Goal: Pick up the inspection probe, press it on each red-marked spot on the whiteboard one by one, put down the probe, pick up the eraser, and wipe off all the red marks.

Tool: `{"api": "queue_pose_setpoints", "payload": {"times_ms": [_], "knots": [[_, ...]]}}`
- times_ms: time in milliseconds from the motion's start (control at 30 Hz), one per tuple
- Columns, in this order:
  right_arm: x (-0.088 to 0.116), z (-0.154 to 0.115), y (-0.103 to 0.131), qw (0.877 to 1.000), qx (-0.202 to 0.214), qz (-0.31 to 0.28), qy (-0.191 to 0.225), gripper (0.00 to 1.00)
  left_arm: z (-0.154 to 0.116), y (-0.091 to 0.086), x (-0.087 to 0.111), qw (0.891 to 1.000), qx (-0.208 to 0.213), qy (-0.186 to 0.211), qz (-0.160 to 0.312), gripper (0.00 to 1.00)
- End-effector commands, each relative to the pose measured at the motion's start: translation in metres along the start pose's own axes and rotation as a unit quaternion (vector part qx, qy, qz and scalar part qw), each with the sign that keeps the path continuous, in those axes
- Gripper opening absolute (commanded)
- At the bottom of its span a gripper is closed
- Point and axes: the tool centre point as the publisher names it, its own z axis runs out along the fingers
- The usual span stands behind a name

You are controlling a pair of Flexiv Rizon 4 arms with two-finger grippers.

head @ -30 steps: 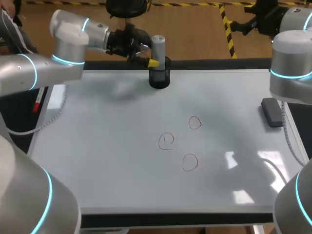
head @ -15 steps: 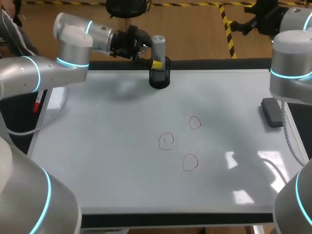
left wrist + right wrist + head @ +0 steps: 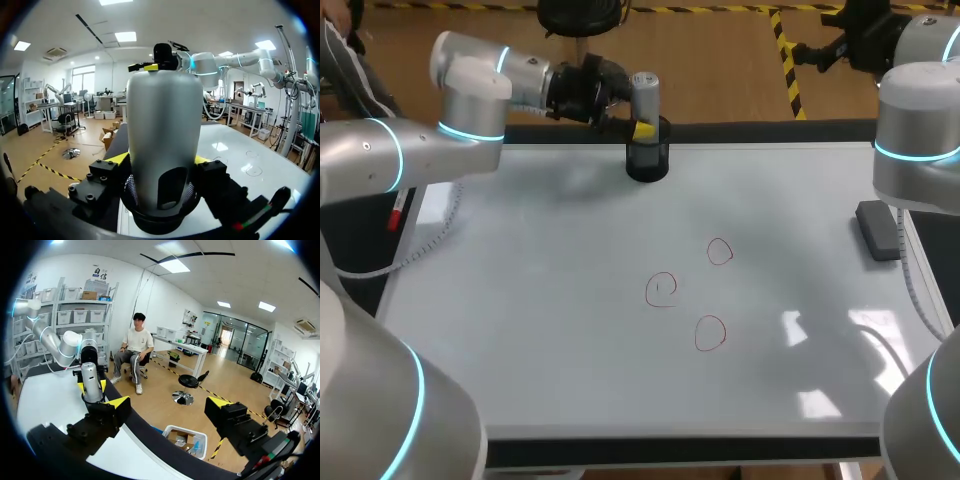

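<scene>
left arm (image 3: 440, 140) comes in from the left edge and runs along the far edge of the whiteboard (image 3: 550, 360), wrist roughly level, left gripper (image 3: 161, 161) pointing sideways at the inspection probe (image 3: 645, 95)

probe is a grey cylinder standing upright in a black holder (image 3: 647, 163) at the middle of the far edge. in the left wrist view it sits between the yellow fingertips (image 3: 118, 159), one tip on each side of its lower body, still closing, not yet clamped on it. its base is in the holder cup

right arm (image 3: 918, 130) stands tall at the right edge, forearm folded back past the far right corner. right gripper (image 3: 169, 402) points out beyond the table edge, fingers wide apart, nothing between them

three red marks on the board: one nearest the far edge (image 3: 720, 251), one left of it near the centre (image 3: 661, 289), one nearest the front edge (image 3: 710, 332). all unerased

eraser (image 3: 877, 229), dark grey block, lies flat at the right edge, well apart from both grippers
</scene>
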Motion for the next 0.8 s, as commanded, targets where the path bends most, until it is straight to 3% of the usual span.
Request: {"api": "queue_pose_setpoints", "payload": {"times_ms": [33,800], "knots": [[0.0,0.0,0.0,1.0,0.0,0.0,0.0,1.0,0.0,0.002,-0.001,1.0,0.003,0.0,0.001,0.0],[0.0,0.0,0.0,1.0,0.0,0.0,0.0,1.0,-0.003,-0.01,0.005,1.0,0.01,-0.001,0.018,0.0]]}}
